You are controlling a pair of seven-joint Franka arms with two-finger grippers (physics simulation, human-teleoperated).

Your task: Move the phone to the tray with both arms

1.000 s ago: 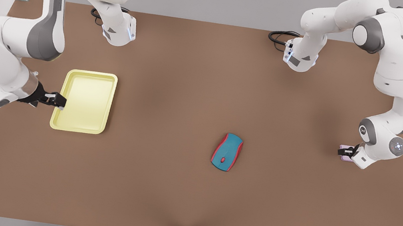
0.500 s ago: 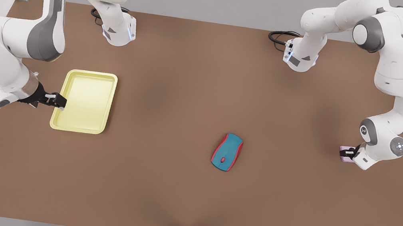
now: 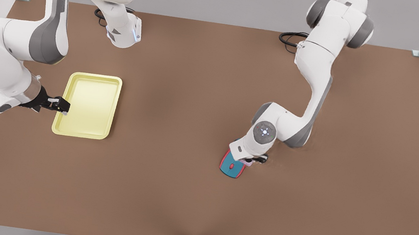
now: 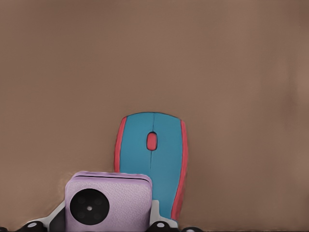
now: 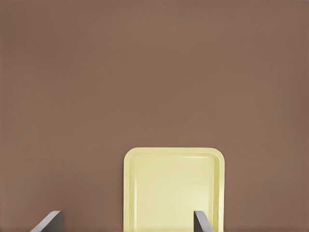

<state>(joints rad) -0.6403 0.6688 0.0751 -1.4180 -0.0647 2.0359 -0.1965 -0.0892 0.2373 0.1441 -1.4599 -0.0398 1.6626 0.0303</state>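
With the left gripper [image 3: 252,161] clamped on the phone [image 4: 108,203] above the mouse [image 3: 234,164] at centre frame, carry it high toward the tray [image 3: 89,105], whose lower-left rim the right gripper [image 3: 62,106] straddles, jaws apart.

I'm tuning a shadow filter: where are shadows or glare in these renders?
Front view: soft shadow on the table beside the left gripper, by the mouse. Left wrist view: the phone evenly lit, sharp. Right wrist view: the tray, before the open right gripper, glare-free.

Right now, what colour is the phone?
Pale lilac-pink with a dark round lens, held by the left gripper; the phone shows best in the left wrist view.
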